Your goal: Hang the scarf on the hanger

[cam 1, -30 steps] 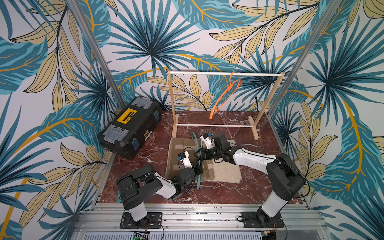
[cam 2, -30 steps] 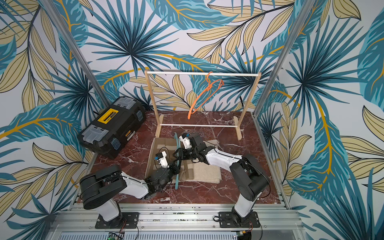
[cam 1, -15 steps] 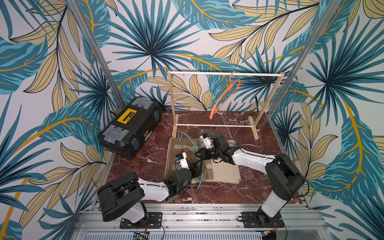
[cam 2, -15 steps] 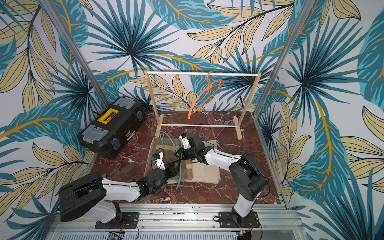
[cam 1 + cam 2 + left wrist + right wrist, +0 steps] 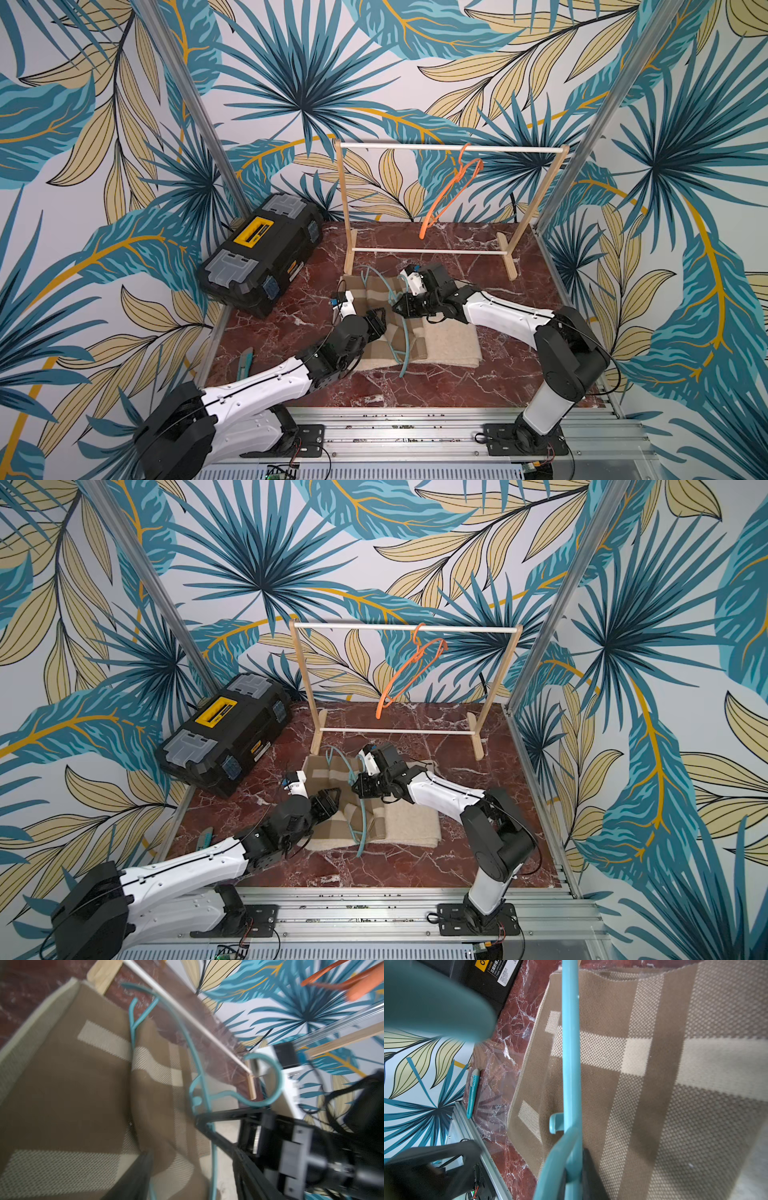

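The brown and beige plaid scarf [image 5: 444, 345] [image 5: 411, 825] lies folded on the marble floor, and its weave fills both wrist views [image 5: 72, 1095] [image 5: 675, 1084]. A teal hanger [image 5: 404, 370] [image 5: 363, 812] stands tilted across it. My right gripper [image 5: 397, 309] [image 5: 357, 789] [image 5: 574, 1178] is shut on the teal hanger [image 5: 571, 1064] near its neck. The hook [image 5: 276, 1084] curls beside the right gripper. My left gripper [image 5: 376, 322] [image 5: 330, 800] [image 5: 191, 1159] is open low over the scarf, with nothing between its fingers.
A wooden rack [image 5: 449, 147] [image 5: 407, 627] stands behind the scarf, with an orange hanger [image 5: 449, 191] [image 5: 409, 671] on its top rail. A black and yellow toolbox [image 5: 262, 249] [image 5: 224, 725] sits at the left. A teal utility knife [image 5: 246, 359] [image 5: 473, 1093] lies by the front left edge.
My left gripper has let go of the teal hanger and opened, and its arm has moved left and a little up. My right gripper has closed on the hanger.
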